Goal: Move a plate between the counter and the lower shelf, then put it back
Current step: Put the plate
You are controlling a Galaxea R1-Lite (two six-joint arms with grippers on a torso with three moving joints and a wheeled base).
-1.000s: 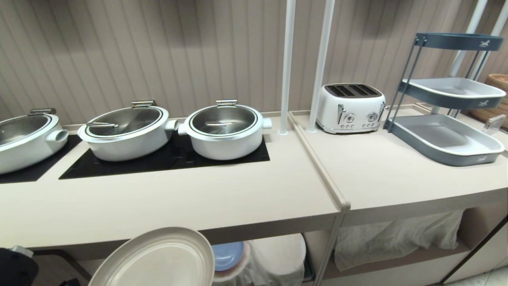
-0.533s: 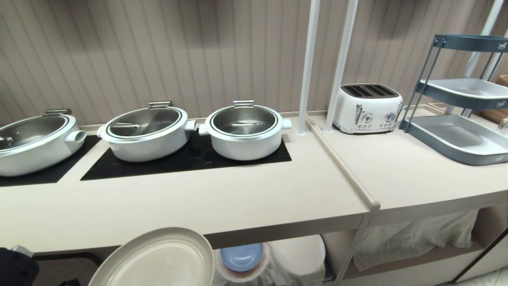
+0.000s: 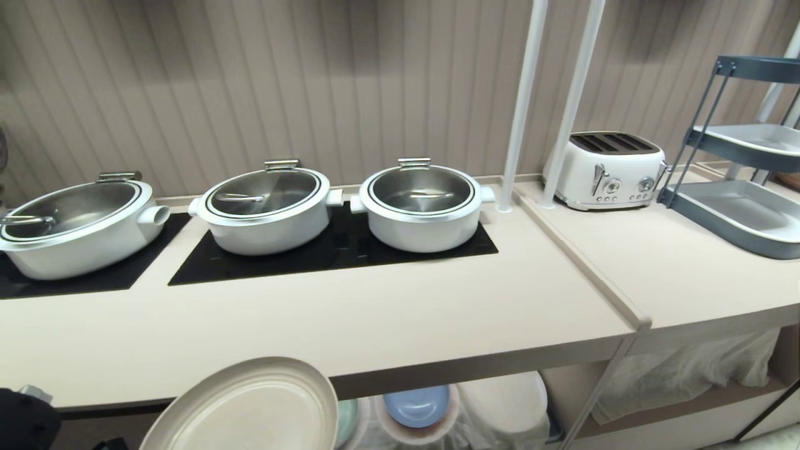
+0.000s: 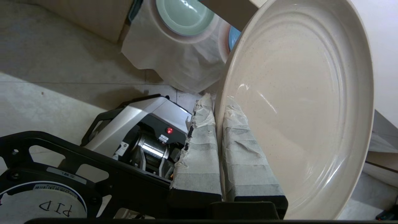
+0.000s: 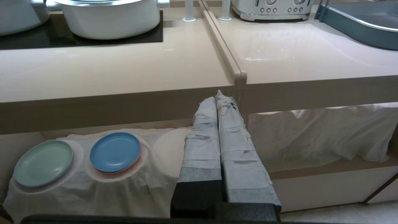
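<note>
The cream plate (image 3: 250,406) hangs tilted in front of and below the counter (image 3: 375,319) edge, at the lower left of the head view. My left gripper (image 4: 216,101) is shut on the plate (image 4: 295,109), one taped finger on each face of its rim. The lower shelf (image 5: 21,138) lies under the counter, with a mint-green plate (image 5: 43,163) and a blue plate (image 5: 115,151) on white-draped stacks. My right gripper (image 5: 219,96) is shut with nothing in it, parked low before the counter front.
Three white pots (image 3: 422,209) stand on black hob panels at the back. One white pole (image 3: 522,106), a white toaster (image 3: 615,169) and a grey tiered tray rack (image 3: 744,187) occupy the right section. A raised strip (image 3: 587,269) divides the two counter sections.
The whole head view has slid to the right, so the camera has moved left along the counter. The plate stays at the same spot in the view, still held.
</note>
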